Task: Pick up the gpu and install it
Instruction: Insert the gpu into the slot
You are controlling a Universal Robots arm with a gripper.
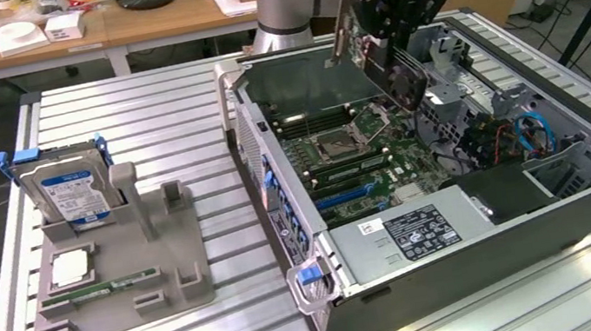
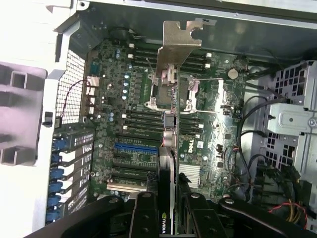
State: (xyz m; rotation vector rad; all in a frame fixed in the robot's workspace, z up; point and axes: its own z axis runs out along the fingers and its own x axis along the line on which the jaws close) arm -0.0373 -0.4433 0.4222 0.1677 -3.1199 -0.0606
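Observation:
My gripper (image 1: 393, 45) hangs over the open computer case (image 1: 280, 220), shut on the gpu (image 1: 406, 83). The card is a green board with a black cooler, held on edge above the motherboard (image 1: 353, 157). In the wrist view the gpu (image 2: 168, 144) appears edge-on between the black fingers (image 2: 143, 218) of my gripper (image 2: 167, 215). Its silver end bracket (image 2: 176, 44) points toward the case's back wall. A blue expansion slot (image 2: 136, 147) lies on the board just beside the card's edge, and the card is not seated in any slot.
On the exterior view's left, a grey holder (image 1: 113, 280) carries a hard drive (image 1: 64, 187), a memory stick (image 1: 114, 286) and a small chip (image 1: 71, 267). Inside the case are a power supply (image 1: 411, 232), drive cage (image 2: 292, 119) and loose cables (image 1: 509, 142).

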